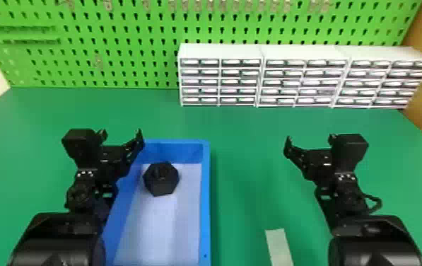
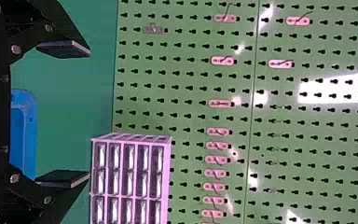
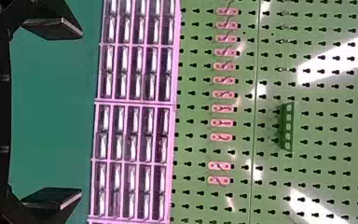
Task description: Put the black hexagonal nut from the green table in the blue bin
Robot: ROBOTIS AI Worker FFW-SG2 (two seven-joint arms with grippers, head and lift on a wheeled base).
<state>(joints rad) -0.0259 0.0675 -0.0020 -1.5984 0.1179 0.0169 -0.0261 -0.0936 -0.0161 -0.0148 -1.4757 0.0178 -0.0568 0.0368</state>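
Illumination: bright, largely even. Head view: white highlights on the drawer fronts point(image 1: 291, 83) beyond the right gripper point(image 1: 310, 138); pale sheen on the floor of the blue bin point(image 1: 206, 212) beside the left gripper point(image 1: 121, 133). Wrist views: hard white glare on the pegboard point(image 2: 191, 84), ahead of each gripper's fingertips. Soft shading on the table point(image 1: 248, 141), nearer than both grippers.

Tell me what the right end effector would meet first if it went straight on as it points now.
The right end effector would probably meet the white drawer units first, though depth and height are hard to judge.
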